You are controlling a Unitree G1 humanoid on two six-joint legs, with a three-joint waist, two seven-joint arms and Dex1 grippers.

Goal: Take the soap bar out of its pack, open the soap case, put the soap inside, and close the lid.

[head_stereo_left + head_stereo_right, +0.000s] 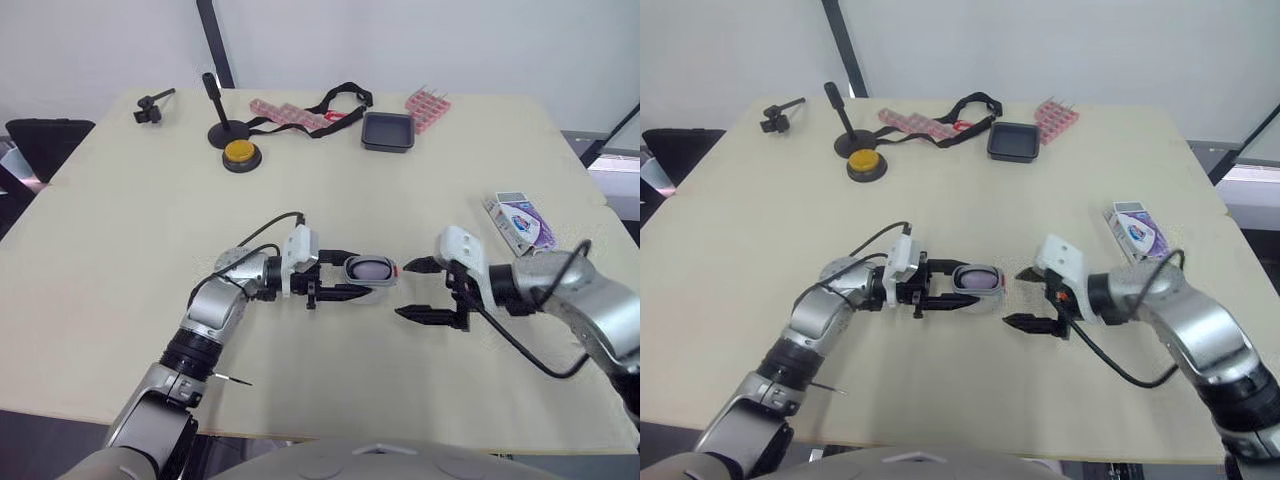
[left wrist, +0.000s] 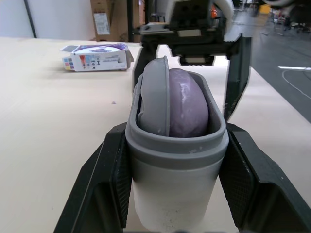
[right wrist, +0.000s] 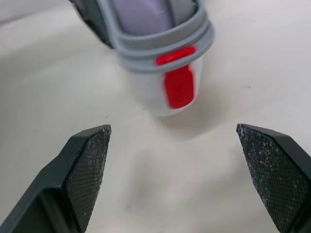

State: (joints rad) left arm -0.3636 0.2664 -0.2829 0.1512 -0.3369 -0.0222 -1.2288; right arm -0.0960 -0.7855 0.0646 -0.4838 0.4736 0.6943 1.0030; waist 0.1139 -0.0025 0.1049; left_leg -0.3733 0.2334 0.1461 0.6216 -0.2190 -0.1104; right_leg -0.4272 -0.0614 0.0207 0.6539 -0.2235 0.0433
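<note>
Pushing from 3 o'clock, the wide-open right gripper (image 1: pixel 405 290) may twist the grey-and-white oval plastic soap case (image 1: pixel 370 268) out of the left gripper's (image 1: pixel 352 278) clamp.

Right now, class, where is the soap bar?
In the head views, near centre, the soap bar lies inside the soap case gripped by the left claw.

Left gripper (image 1: pixel 962 286) clamps the grey oval plastic soap case (image 1: pixel 997 285), lilac soap bar (image 1: pixel 978 277) sitting inside; right gripper (image 1: pixel 1015 297) spread wide just beside its end.
</note>
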